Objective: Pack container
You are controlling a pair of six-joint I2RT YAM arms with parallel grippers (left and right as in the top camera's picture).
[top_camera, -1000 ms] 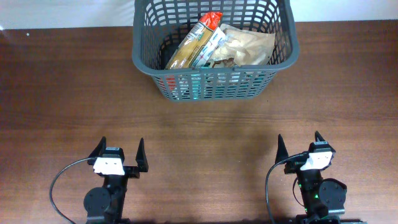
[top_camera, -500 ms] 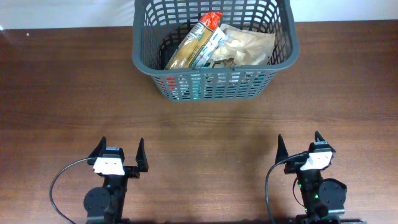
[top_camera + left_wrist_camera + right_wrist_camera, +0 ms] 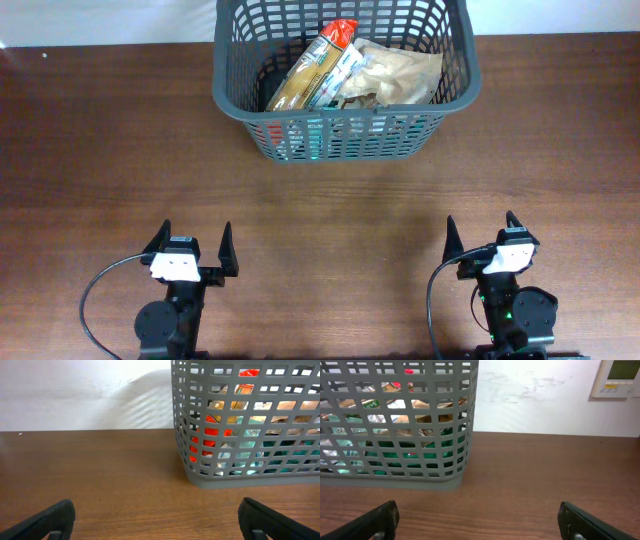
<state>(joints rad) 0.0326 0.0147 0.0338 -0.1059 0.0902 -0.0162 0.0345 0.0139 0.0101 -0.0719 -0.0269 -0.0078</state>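
Left jaws: spread wide, with nothing between them. They hover well above the near edge of the desk [image 3: 320, 210], left of the middle and well apart from the container [image 3: 340, 140].
Right jaws: also spread wide and holding nothing, well above the near edge on the right side, well apart from the container.
Container: a dark grey slotted basket, upright at the far middle of the desk. Its far rim runs out of the overhead view. From my left wrist it stands ahead and to the right, and from my right wrist ahead and to the left.
Inside, on top: a long pasta packet [image 3: 312, 70] with a red end lies at a slant, its red end pointing to the far side. A crumpled tan packet [image 3: 400, 70] lies just beside it on the right.
Inside, lower down: green, red and pale wrappers show through the slots. I cannot tell what they are.
Desk: dark brown wood grain.
Behind: a white wall, with a pale wall panel [image 3: 619, 377] at the top right of my right wrist view.
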